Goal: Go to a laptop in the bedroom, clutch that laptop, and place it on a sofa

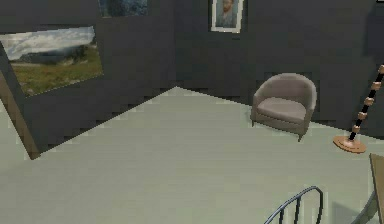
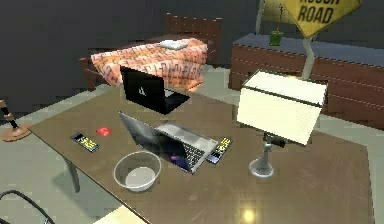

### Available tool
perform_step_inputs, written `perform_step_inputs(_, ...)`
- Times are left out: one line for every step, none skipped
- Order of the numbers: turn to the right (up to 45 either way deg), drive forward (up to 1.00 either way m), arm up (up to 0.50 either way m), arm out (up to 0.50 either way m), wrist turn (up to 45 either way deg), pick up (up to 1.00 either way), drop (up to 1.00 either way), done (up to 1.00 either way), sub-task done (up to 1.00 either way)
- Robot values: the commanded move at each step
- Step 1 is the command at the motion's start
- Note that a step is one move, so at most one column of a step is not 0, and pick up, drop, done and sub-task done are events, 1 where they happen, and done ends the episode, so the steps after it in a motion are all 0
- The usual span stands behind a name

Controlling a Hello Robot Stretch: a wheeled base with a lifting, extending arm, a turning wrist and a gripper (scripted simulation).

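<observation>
Two laptops stand with lids raised on a brown table (image 2: 330,185) in the arm side view. A black laptop (image 2: 150,92) sits at the table's far side, its dark screen facing away from me. A grey laptop (image 2: 168,142) sits nearer the middle, its lid tilted back and a bluish pattern on its screen. Beyond the table is a bed (image 2: 150,62) with an orange patterned cover. In the forward view a beige armchair (image 1: 285,100) stands against the dark far wall.
On the table are a pale bowl (image 2: 137,173), a big-shaded lamp (image 2: 275,115), a small red thing (image 2: 105,130) and two small dark flat things (image 2: 85,142) (image 2: 220,150). A dresser (image 2: 320,70) stands behind. Open pale floor (image 1: 170,150) lies ahead, and a striped pole (image 1: 362,105) stands right.
</observation>
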Motion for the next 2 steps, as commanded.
perform_step_inputs(0.0, 0.00, 0.50, 0.00, 0.0, 0.00, 0.00, 0.00, 0.00)
perform_step_inputs(0.0, 0.00, 0.38, 0.00, 0.0, 0.00, 0.00, 0.00, 0.00)
